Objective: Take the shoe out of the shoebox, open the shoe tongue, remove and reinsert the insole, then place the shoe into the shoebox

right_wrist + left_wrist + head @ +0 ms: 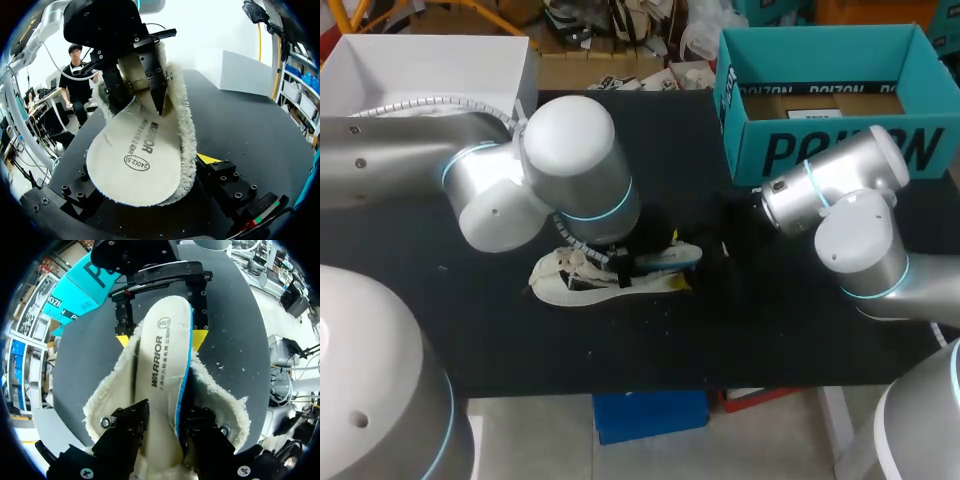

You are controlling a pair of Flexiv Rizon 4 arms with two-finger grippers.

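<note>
**Left wrist view: insole (167,365) partly out of shoe (105,405), pinched by left gripper (164,426)**

The left gripper is clamped narrow on the insole, 1 finger each side, at the shoe's fleece-lined mouth. The right gripper (160,340) is spread wide, w/ the insole's printed end lying betw. its 2 yellow tips. No squeeze is seen, so it is judged not to be gripping. The shoe is on the table (740,330), mid-front, well apart from the teal shoebox (820,150) at the far right.

The step is judged to be insole removal or re-feed; which one can't be told. For a clean result the pinch should be kept firm and the insole moved straight along the shoe, untwisted. The free end should be guided by the right gripper so the fleece isn't snagged.

The shoe-to-shoebox layout is given only by the head view, where both grippers are mostly hidden. In the right wrist view only 1 of its own tips is seen, the other being covered by the insole. Both are seen in the left wrist view.
</note>
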